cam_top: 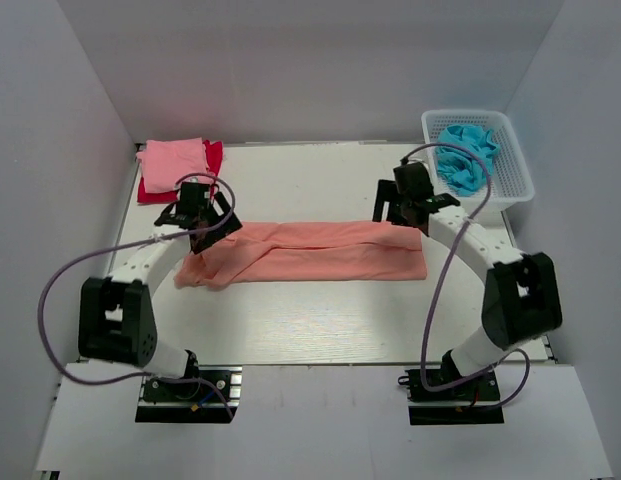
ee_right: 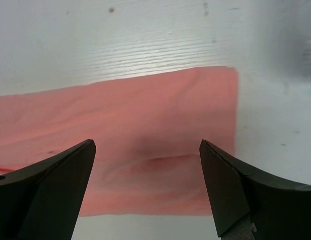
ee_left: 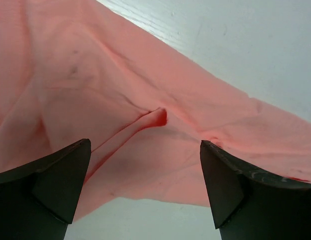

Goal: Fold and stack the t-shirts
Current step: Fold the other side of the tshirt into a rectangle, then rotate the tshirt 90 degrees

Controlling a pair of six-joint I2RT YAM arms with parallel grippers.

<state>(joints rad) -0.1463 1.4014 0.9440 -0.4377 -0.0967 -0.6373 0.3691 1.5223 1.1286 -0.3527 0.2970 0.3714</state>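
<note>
Black left pincer (ee_left: 145, 147) and right pincer (ee_right: 147, 147), jaws apart, hover over opposite ends of a salmon-orange cloth t-shirt (cam_top: 320, 262) folded lengthwise. The next move is likely gripping the ends to fold crosswise.

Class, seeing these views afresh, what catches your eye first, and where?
The salmon-orange t-shirt lies folded in a band across mid-table, left gripper and right gripper open above its ends. A pink shirt tops a red shirt far left; a turquoise shirt sits in the white basket far right.
</note>
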